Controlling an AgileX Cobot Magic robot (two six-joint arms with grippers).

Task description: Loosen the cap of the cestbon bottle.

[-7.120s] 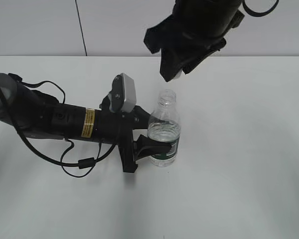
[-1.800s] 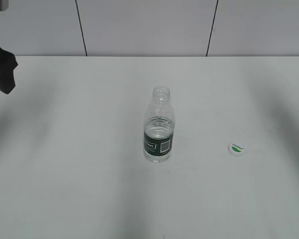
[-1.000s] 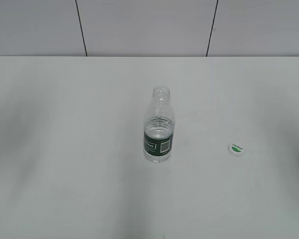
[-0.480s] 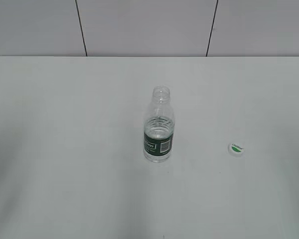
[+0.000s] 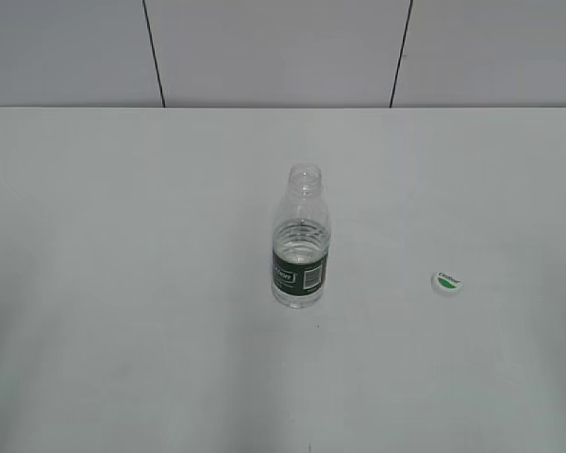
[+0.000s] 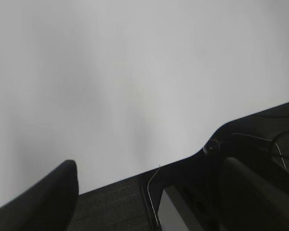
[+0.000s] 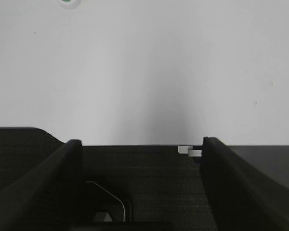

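**Cap off, arms withdrawn**

Small clear ribbed cestbon bottle stands uncapped mid-surface. Small round white cap lies well apart to its right. Left gripper and right gripper jaws apart, empty. Loosening judged complete; nothing further needed.

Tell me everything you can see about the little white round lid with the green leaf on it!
The small round white plastic cap lies flat on the white table, off the clear ribbed water bottle, to that bottle's right in the exterior view. Its top faces up, showing a green leaf shape and tiny unreadable text. Nothing but the table touches it. The right wrist view shows only its edge.
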